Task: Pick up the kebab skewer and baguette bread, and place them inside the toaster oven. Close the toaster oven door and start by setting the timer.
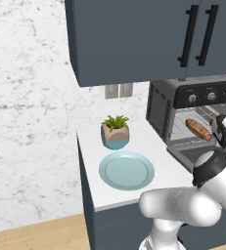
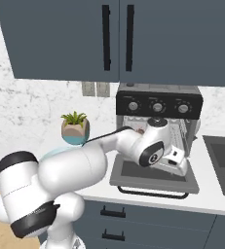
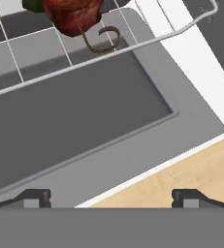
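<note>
The gripper [image 3: 111, 197] hangs spread and empty above the dropped oven door [image 3: 84, 121]. Inside the toaster oven [image 1: 183, 114], the baguette [image 1: 198, 129] lies on the rack, and the skewer [image 3: 72, 17] rests near the rack's front edge.

arm [image 2: 75, 168]: glossy white, rounded | joints: black bands

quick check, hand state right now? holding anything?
Hand: open, jaws wide apart, holding nothing; it hangs over the toaster oven door, with the kebab skewer on the rack beyond.
</note>
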You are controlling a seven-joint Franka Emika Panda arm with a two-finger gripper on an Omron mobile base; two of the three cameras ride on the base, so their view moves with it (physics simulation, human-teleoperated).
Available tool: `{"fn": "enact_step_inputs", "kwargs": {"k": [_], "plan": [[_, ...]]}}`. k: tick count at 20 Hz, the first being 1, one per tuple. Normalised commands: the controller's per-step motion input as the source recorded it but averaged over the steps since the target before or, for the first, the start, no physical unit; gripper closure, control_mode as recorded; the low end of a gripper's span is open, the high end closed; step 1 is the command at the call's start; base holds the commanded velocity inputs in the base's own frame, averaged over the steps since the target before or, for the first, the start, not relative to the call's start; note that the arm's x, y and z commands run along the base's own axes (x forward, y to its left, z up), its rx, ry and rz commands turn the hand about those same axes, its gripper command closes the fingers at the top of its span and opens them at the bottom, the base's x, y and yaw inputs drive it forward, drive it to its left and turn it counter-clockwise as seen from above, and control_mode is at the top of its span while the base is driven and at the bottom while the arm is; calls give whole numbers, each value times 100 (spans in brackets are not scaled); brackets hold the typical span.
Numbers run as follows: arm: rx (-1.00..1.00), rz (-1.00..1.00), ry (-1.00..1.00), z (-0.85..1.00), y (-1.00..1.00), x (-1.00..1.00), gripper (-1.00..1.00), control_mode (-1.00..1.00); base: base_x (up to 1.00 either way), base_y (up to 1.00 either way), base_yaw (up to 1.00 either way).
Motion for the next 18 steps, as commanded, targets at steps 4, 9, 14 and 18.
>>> {"fn": "enact_step_inputs", "kwargs": {"k": [4, 9, 14, 18], "plan": [[10, 0, 0, -27, 0, 8, -100, -100, 0, 0, 0], [6, -6, -2, -20, 12, 12, -100, -100, 0, 0, 0], [2, -10, -1, -29, 19, 23, -100, -100, 0, 0, 0], [1, -7, -1, -32, 3, 29, -100, -100, 0, 0, 0]]}}
